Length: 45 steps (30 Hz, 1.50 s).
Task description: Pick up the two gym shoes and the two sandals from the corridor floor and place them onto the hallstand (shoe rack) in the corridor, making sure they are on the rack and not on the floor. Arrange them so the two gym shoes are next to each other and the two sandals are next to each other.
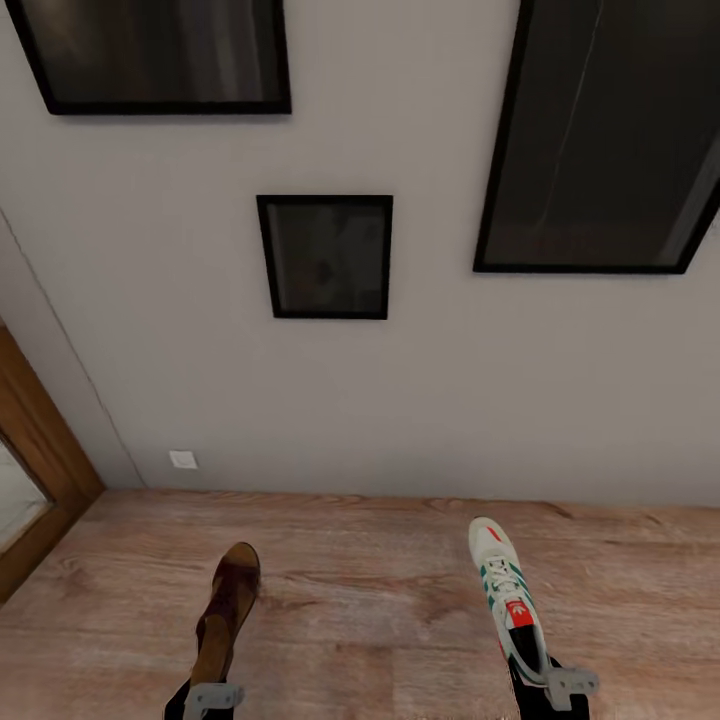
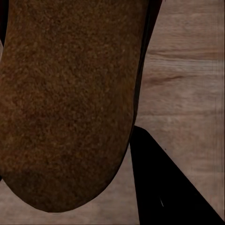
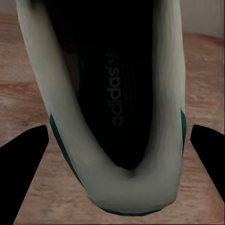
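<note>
A brown sandal hangs toe-forward over the wood-plank corridor floor, with my left gripper shut on its heel end. The left wrist view looks at its rough brown sole, with one dark finger beside it. A white gym shoe with green stripes and a red tongue patch is held by the heel in my right gripper. In the right wrist view the shoe's heel opening sits between the two dark fingers. The other shoe, the other sandal and the hallstand are out of view.
A pale wall stands straight ahead with three black-framed pictures on it and a small white socket low down. A wooden door frame runs along the left. Bare floor lies between me and the wall.
</note>
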{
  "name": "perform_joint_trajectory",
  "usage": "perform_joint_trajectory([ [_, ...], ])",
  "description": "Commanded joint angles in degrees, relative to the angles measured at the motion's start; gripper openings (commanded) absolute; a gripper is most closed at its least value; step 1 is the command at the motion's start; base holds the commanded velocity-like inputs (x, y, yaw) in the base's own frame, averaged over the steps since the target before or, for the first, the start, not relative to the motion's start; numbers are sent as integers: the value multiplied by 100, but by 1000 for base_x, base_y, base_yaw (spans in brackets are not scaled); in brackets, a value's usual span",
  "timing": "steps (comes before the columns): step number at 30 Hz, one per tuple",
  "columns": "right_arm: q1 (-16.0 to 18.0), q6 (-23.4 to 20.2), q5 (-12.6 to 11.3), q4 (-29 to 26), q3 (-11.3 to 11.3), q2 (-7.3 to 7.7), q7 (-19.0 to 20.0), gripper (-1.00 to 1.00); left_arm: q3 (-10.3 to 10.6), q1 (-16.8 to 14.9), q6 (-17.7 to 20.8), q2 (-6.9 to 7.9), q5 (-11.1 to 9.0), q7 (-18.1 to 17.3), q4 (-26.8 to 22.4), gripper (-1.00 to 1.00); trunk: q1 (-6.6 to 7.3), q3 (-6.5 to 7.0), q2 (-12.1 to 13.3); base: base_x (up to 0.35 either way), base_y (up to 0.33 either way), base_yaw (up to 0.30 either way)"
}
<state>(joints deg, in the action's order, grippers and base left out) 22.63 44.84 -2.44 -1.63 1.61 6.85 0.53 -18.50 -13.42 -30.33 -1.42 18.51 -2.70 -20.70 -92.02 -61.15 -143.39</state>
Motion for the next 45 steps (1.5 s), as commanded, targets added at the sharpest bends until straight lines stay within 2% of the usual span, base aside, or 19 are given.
perform_joint_trajectory([
  [1, 4, 16, -28, 5, 15, 0, 8, -100, -49, -2, -17, -5, 56, -19, -4, -100, 1, -5, -2, 0, 0, -300],
  [12, 4, 16, -28, 5, 15, -9, 8, -100, -40, 5, -26, -27, 65, -20, -2, -100, 1, -5, -2, -32, -69, -300],
  [16, 4, 16, -28, 5, 15, -70, 2, -100, -41, 6, -27, -29, 65, -20, -4, -100, 1, -5, -2, -199, -203, -215],
  [31, 4, 16, -28, 5, 11, -88, 3, -100, -49, 6, -26, -33, 65, -16, -4, -100, 1, -5, -2, -241, -163, -247],
  [45, 4, 16, -28, 5, 10, -88, 0, -100, -43, 6, -24, -33, 65, -20, -6, -100, 4, 17, -1, -21, -12, -300],
])
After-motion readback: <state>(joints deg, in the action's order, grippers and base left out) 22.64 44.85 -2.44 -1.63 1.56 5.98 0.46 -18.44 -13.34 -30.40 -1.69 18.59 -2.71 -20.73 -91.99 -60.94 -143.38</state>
